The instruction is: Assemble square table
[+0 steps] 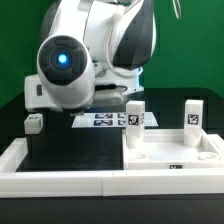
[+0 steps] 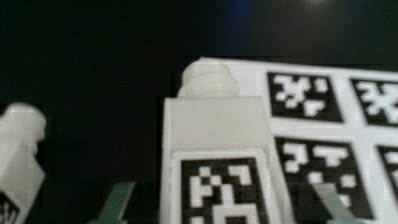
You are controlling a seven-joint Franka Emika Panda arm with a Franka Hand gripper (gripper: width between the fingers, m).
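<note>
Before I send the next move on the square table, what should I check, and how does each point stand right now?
1. White tagged block leg centred between the gripper fingers: ok.
2. Fingers closed firmly on that leg: cannot tell; dark gaps show on each side.
3. White square plastic tabletop slab lying flat: ok.
4. Two white tagged legs upright on the slab: ok.
5. Gripper visible in the exterior view: not ok; the white robot arm hides it.
</note>
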